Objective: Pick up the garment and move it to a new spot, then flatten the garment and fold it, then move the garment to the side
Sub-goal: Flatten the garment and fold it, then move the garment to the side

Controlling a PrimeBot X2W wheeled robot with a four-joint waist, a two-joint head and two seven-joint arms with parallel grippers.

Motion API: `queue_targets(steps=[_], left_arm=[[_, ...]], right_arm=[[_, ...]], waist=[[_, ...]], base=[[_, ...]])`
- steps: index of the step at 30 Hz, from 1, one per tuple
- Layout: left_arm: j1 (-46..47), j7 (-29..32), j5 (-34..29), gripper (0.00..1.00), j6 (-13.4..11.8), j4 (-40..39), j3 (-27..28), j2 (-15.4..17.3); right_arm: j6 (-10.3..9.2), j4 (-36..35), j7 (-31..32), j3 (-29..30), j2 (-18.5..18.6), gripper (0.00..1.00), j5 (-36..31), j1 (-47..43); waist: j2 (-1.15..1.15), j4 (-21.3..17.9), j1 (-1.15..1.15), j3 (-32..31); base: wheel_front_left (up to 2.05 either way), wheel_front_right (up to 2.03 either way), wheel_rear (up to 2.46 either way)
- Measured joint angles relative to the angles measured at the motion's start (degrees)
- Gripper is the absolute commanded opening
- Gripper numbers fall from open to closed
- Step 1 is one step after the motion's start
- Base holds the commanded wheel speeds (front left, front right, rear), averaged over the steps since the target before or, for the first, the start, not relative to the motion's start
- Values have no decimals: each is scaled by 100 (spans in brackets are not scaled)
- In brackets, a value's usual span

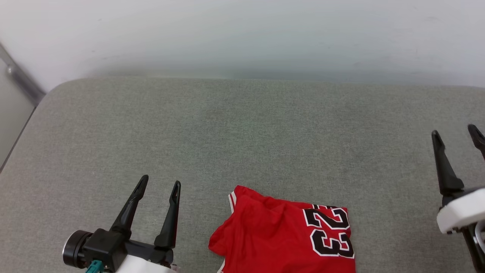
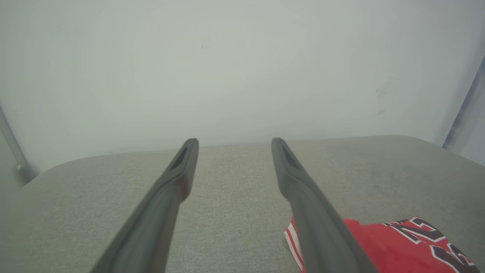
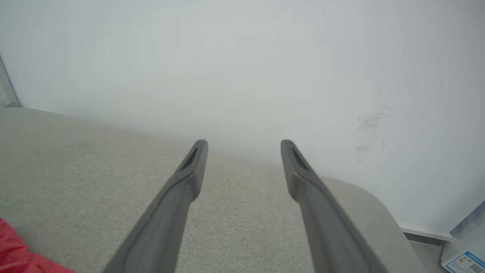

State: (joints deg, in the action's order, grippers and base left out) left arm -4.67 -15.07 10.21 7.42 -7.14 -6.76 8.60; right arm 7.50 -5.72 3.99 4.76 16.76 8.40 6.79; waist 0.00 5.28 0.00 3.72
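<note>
1. At the near edge of the head view, the garment [image 1: 280, 235], a bright red soft-fabric jersey shirt with a black, white-edged "23" and thin white stripe trim, lies rumpled on the counter [image 1: 242, 132], a grey woven-fabric surface with rounded corners. The shirt's lower part runs off the bottom of the picture. The left gripper [image 1: 160, 181] stands to the shirt's left, near it but apart, its long dark fingers pointing up the view and its jaws wide with nothing between them. The right gripper [image 1: 454, 131] is at the right edge, well apart from the shirt, jaws likewise wide and empty. A plain pale wall [image 1: 242, 38] rises behind the counter.
2. In the left wrist view, the left gripper [image 2: 233, 141] spreads its jaws wide over bare grey counter [image 2: 235, 212]. The garment [image 2: 379, 242] lies at the lower right, partly hidden behind the right-hand finger, with its striped trim and part of the number showing.
3. In the right wrist view, the right gripper [image 3: 244, 142] holds its jaws wide and empty above the counter [image 3: 75, 159] near a rounded corner. A sliver of the garment [image 3: 15, 254] shows at the lower left. Faint grey scuff marks [image 3: 369, 121] mark the wall, and a blue-printed paper [image 3: 464, 261] lies at the lower right.
</note>
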Motion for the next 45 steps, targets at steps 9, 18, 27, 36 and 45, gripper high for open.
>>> queue_targets(steps=[9,18,27,36,45], left_arm=[[-52,0,115,100,0,125,-3,-8],[-130,0,216,100,0,219,-25,-14],[-180,0,313,100,0,324,-21,-38],[-146,0,289,100,0,332,-33,-46],[20,0,207,100,0,330,-112,-44]], right_arm=[[0,-221,-829,356,-737,100,-68,-889],[0,-160,-1010,280,-1055,100,-65,-1231],[0,-189,-947,226,-1080,100,-70,-1257],[0,-179,-47,-66,-904,100,221,-1322],[0,-489,3344,-738,-377,100,1365,-1388]], waist=[[0,-26,0,-93],[0,10,0,-172],[0,24,0,-155],[0,53,0,-76],[0,120,0,182]], base=[[0,0,0],[0,0,0],[0,0,0],[0,0,0],[0,0,0]])
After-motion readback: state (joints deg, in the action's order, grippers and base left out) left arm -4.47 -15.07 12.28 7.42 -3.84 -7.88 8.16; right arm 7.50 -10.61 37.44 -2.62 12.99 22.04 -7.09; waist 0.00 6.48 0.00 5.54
